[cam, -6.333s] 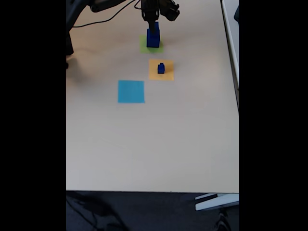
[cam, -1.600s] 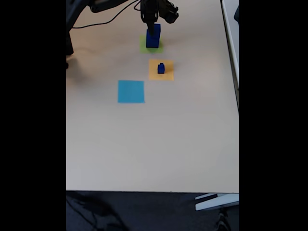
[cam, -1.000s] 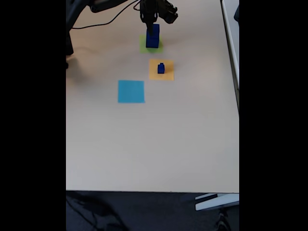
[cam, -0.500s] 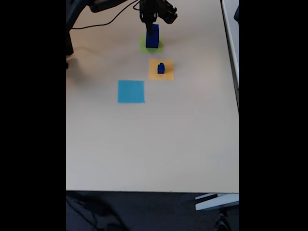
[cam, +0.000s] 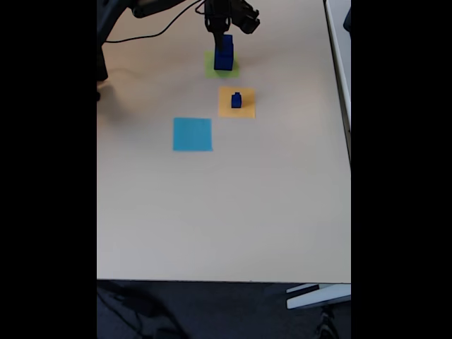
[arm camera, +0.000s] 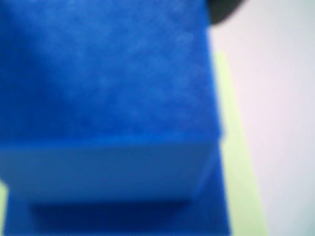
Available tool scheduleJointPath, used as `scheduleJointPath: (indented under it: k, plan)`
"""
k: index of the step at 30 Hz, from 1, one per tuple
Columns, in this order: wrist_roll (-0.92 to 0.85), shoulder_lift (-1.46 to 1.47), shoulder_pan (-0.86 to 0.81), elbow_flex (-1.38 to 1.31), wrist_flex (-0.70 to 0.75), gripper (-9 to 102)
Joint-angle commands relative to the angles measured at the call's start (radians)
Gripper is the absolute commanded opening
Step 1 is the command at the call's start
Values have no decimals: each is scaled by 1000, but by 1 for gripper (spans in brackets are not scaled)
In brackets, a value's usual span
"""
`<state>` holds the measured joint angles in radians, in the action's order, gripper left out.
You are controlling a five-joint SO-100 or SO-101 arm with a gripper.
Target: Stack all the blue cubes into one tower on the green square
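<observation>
In the fixed view two blue cubes stand stacked on the green square (cam: 210, 70) at the table's far side: a medium cube (cam: 224, 44) on a large cube (cam: 224, 61). My gripper (cam: 222, 34) hangs right at the top of the medium cube; its jaws are too small and dark to read. A small blue cube (cam: 236, 101) rests on the orange square (cam: 245, 110) just in front. The wrist view is blurred: the medium cube (arm camera: 103, 73) sits very close, the large cube (arm camera: 123, 221) lies under it, and a strip of green square (arm camera: 236, 162) shows at the right.
A light blue paper square (cam: 192, 134) lies left of centre on the beige table (cam: 226, 212). The arm's base and a black cable (cam: 141, 32) occupy the far left corner. The table's right edge (cam: 348, 141) runs close by.
The gripper has drifted very slightly left over the stack. The two stacked cubes and the small cube have not moved.
</observation>
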<state>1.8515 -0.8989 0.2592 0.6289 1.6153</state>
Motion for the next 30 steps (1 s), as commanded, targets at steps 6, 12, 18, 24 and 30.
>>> scheduleJointPath:
  k: [6, 12, 18, 24, 30]
  plan:
    - [-6, -77, 0, -55, 0, 4]
    - [-6, -77, 0, -55, -2, 5]
    - [-6, -75, 0, -55, -5, 5]
    - [-9, -71, 2, -55, -9, 6]
    - [-18, -67, 5, -55, -21, 13]
